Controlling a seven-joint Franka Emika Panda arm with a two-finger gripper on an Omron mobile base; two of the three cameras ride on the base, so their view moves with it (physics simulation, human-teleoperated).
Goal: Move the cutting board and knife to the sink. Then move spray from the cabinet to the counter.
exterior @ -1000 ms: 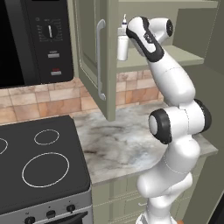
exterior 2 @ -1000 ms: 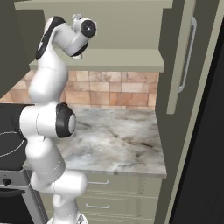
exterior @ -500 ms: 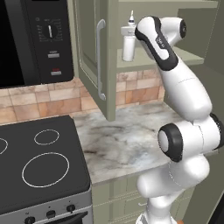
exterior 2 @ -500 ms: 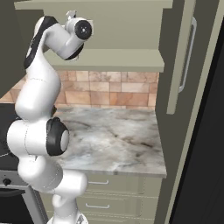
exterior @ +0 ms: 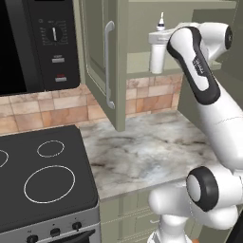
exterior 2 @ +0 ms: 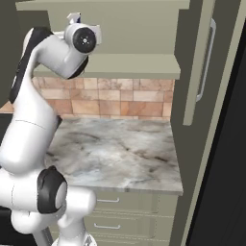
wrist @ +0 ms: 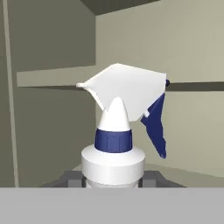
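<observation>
Spray point(wrist: 117, 144) clamped between end effector point(wrist: 114, 178) fingers

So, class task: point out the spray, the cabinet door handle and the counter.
Spray point(wrist: 114, 131), hand view, on its blue collar.
Handle point(exterior: 108, 66), left base view, middle of the silver bar.
Counter point(exterior 2: 115, 151), right base view, bare marbled top.

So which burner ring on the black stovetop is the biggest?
The white ring nearest the stovetop's front edge, plainly larger than the small ring behind it, toward the black microwave, and than the partial ring at the picture's left edge.
</observation>
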